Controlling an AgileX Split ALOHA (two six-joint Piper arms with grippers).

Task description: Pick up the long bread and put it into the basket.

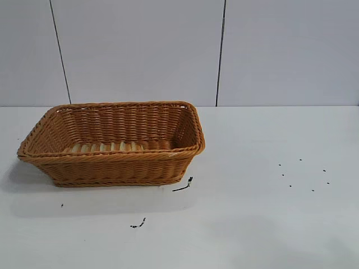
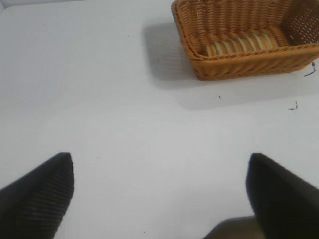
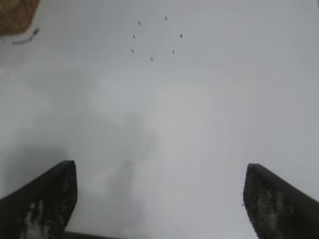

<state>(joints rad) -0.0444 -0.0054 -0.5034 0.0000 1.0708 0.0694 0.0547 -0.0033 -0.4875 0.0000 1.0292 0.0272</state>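
Note:
The orange-brown wicker basket point(image 1: 118, 165) stands on the white table at the left of the exterior view. The long bread point(image 1: 104, 147), ribbed in tan and pale stripes, lies inside it along the near wall, partly hidden by the rim. Both show in the left wrist view: the basket point(image 2: 249, 64) and the bread point(image 2: 240, 43) within it. My left gripper point(image 2: 159, 169) is open and empty above bare table, well away from the basket. My right gripper point(image 3: 160, 174) is open and empty above bare table. Neither arm shows in the exterior view.
Small black scraps lie on the table by the basket's near right corner point(image 1: 183, 186) and in front of it point(image 1: 138, 225). A ring of small black dots point(image 1: 303, 174) marks the table at the right, also in the right wrist view point(image 3: 157, 37). A basket corner point(image 3: 15, 15) shows there.

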